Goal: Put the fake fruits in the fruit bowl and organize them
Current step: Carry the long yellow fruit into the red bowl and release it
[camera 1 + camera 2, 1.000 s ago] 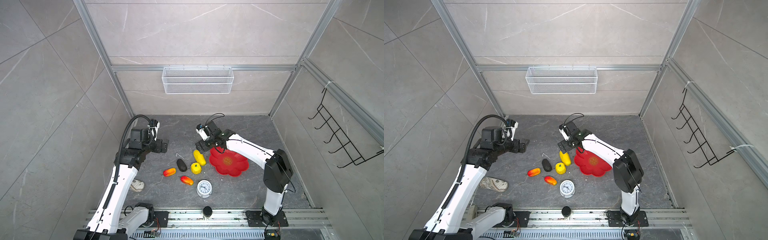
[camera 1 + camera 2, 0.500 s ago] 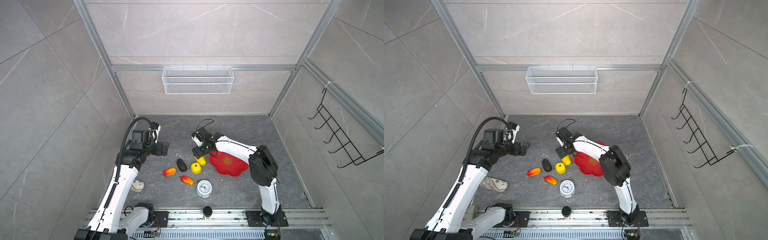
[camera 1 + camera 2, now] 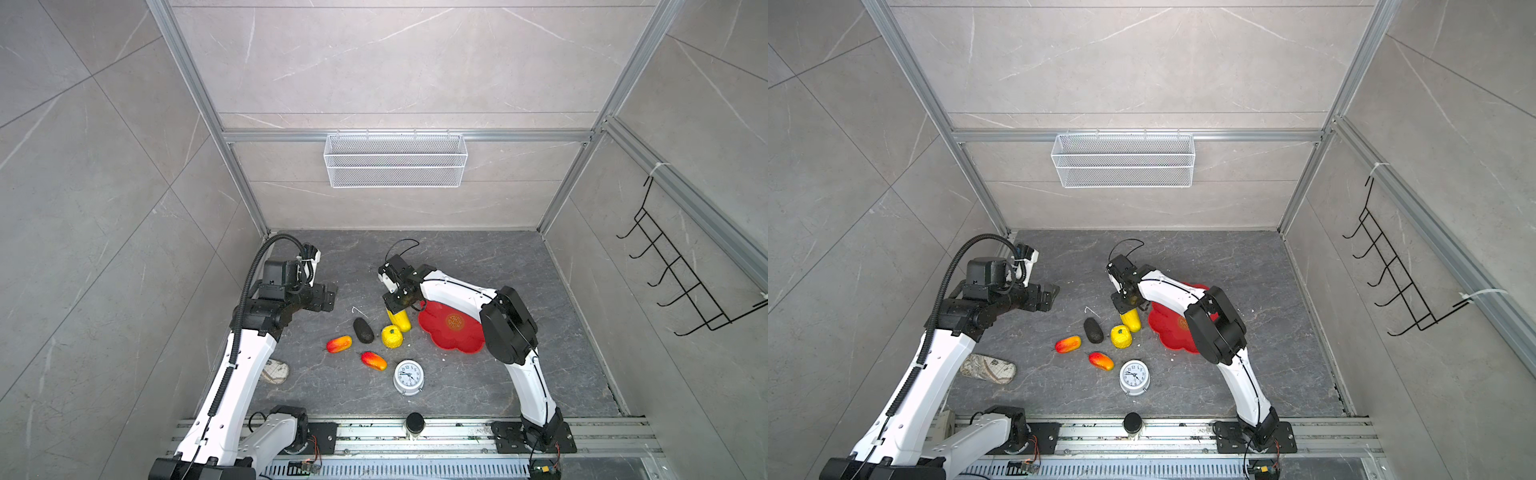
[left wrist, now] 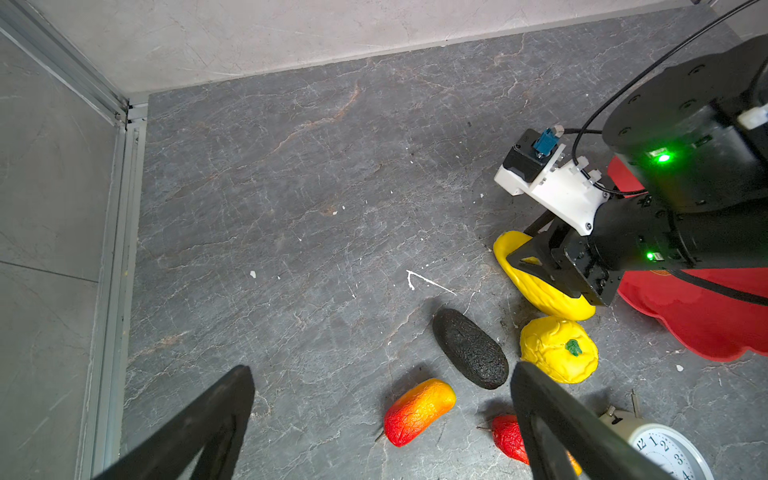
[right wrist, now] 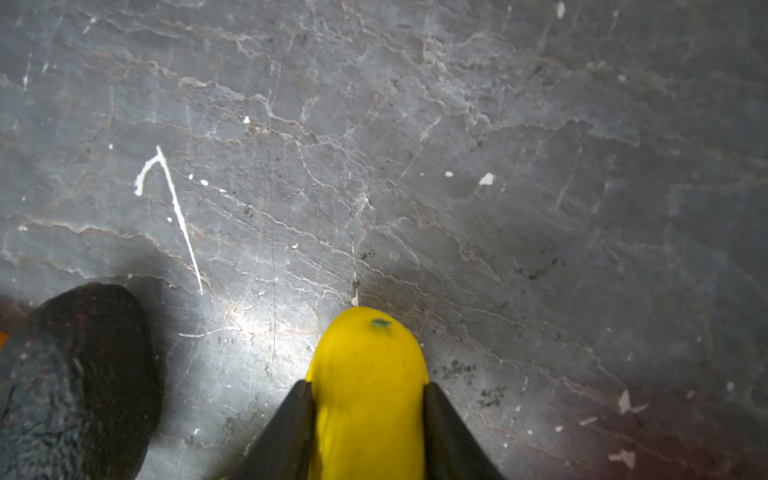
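Grey tabletop (image 3: 478,266): right gripper (image 5: 368,388) clamps long yellow fruit (image 5: 365,345) beside red bowl (image 3: 440,343).

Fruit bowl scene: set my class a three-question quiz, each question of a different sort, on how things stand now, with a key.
1. True or false: the left gripper is open and holds nothing.
2. Which thing is gripped by the right gripper? A. dark oval fruit B. long yellow fruit C. alarm clock
3. How many of the five fake fruits lie in the fruit bowl?
Key: 1 true; 2 B; 3 none, all five are on the table outside it.
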Available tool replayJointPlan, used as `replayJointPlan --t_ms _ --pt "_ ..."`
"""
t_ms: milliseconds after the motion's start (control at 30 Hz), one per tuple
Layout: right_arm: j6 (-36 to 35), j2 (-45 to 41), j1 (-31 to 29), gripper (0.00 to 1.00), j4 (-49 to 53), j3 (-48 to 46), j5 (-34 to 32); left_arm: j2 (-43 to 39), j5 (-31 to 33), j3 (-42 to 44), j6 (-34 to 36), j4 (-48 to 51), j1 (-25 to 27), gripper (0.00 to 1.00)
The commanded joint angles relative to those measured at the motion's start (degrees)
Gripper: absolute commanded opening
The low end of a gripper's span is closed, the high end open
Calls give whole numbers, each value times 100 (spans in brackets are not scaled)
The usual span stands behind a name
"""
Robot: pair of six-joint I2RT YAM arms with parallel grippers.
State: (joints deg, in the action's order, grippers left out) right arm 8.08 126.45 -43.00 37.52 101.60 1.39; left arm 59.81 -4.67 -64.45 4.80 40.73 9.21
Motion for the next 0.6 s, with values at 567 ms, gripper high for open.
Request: replayJointPlan --t_ms 567 --pt "-356 -2843 1241 31 824 -1197 -610 -57 15 1 155 -74 -78 100"
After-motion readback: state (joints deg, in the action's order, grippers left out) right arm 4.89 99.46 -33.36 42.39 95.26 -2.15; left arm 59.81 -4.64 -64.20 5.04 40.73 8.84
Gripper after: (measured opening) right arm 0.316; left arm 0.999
